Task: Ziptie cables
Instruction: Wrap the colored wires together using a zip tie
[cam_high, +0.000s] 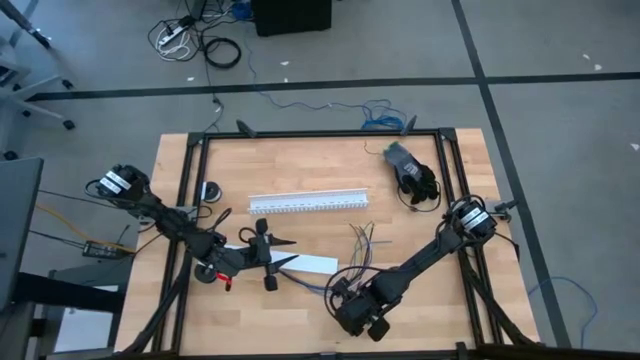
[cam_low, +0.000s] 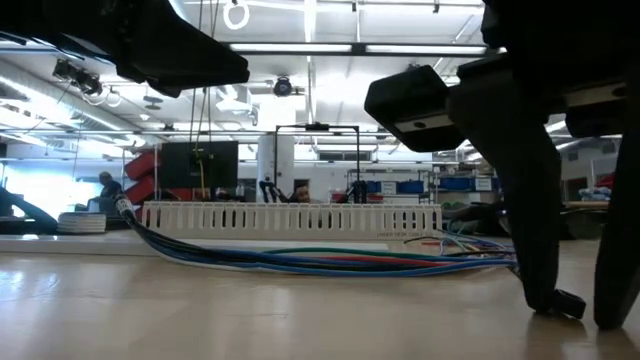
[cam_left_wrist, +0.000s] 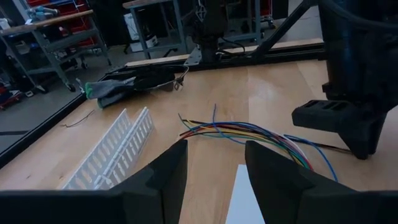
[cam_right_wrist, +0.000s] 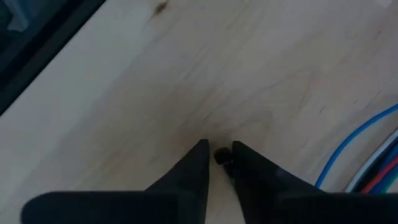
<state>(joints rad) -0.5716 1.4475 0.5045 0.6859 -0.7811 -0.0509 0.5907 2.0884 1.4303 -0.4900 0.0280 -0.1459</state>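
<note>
Big wooden table (cam_high: 420, 300), white slotted channel (cam_high: 308, 203) lying across its middle. The cables (cam_high: 362, 240) fan out between the channel and the right gripper (cam_right_wrist: 217, 158), which sits low on the boards, jaws nearly together around a small dark tip; I can't tell what it is. The left gripper (cam_left_wrist: 214, 163) hovers, jaws parted, empty.

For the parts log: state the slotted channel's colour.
White; the slotted channel shows best in the left wrist view.
</note>
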